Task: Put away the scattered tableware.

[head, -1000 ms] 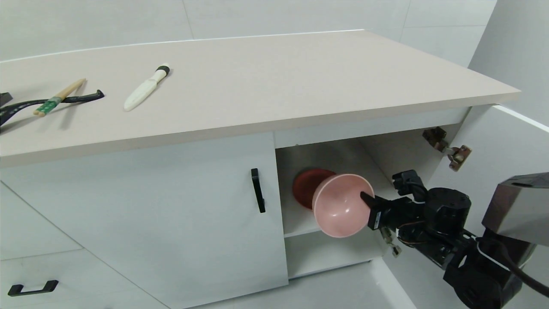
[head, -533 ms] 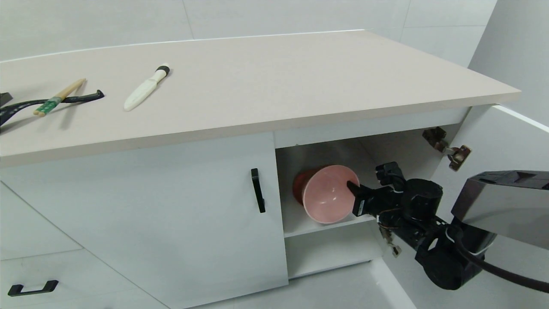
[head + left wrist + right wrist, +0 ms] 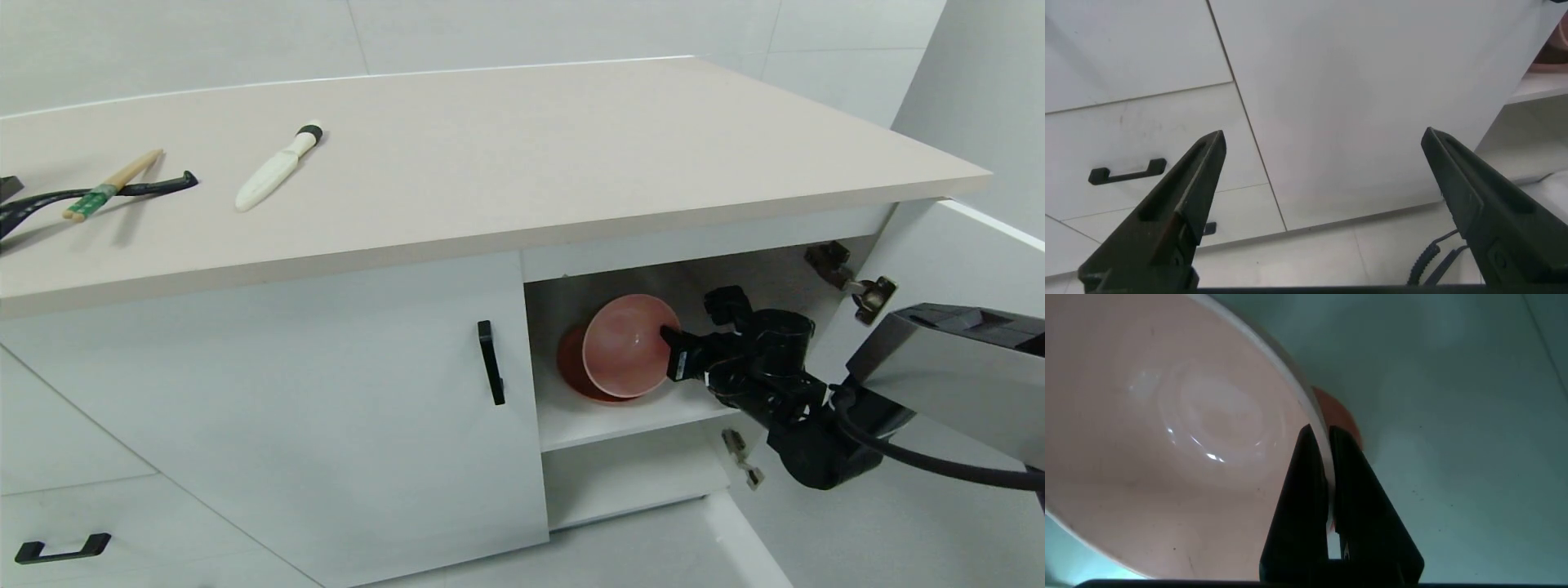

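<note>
My right gripper (image 3: 671,353) is inside the open cabinet, shut on the rim of a pink bowl (image 3: 627,345). The bowl is tilted on edge above the upper shelf (image 3: 645,416), in front of a red dish (image 3: 571,371) that rests on that shelf. In the right wrist view the pink bowl (image 3: 1167,433) is close up, with my gripper (image 3: 1327,486) pinching its rim and a bit of the red dish (image 3: 1341,418) behind. On the counter lie a cream knife (image 3: 277,167), chopsticks (image 3: 113,184) and a black utensil (image 3: 98,196). My left gripper (image 3: 1323,204) hangs open in front of the closed cabinet doors.
The right cabinet door (image 3: 939,269) stands open beside my right arm. The left door (image 3: 326,408) is closed, with a black handle (image 3: 490,363). A drawer with a black handle (image 3: 61,549) is at the lower left. A lower shelf (image 3: 629,482) sits under the upper one.
My right gripper has carried the pink bowl deeper into the cabinet, from outside the shelf front to over the red dish.
</note>
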Motion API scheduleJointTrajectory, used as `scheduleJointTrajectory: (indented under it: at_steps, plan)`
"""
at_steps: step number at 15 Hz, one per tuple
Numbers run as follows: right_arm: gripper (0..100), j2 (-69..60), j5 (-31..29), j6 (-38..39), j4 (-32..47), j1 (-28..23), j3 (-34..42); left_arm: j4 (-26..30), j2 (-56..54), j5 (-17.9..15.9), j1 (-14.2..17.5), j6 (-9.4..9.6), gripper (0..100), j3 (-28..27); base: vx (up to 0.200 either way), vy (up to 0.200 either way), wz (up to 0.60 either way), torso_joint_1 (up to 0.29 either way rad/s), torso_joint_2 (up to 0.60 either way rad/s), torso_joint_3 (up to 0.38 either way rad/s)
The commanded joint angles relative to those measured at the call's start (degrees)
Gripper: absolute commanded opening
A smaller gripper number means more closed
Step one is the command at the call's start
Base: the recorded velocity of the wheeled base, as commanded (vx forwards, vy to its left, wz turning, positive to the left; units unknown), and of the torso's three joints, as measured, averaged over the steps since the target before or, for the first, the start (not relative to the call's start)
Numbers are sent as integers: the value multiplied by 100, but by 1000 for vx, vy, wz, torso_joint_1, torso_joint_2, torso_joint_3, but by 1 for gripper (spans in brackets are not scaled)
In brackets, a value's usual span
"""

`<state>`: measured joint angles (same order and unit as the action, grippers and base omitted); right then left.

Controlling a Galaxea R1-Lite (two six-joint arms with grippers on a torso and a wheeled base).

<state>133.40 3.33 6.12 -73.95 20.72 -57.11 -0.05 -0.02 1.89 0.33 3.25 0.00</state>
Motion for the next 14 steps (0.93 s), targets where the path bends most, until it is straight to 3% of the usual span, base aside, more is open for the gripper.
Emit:
scheduleJointTrajectory:
  at_steps: [1, 14]
  plan:
    - [0, 107, 1, 3, -14, -16, -37, -4, 11, 4, 2, 0, 100, 0, 0, 0, 0, 0, 0, 0]
    - [0, 239, 107, 3, -58, 72, -28, 5, 11, 4, 2, -27, 100, 0, 0, 0, 0, 0, 0, 0]
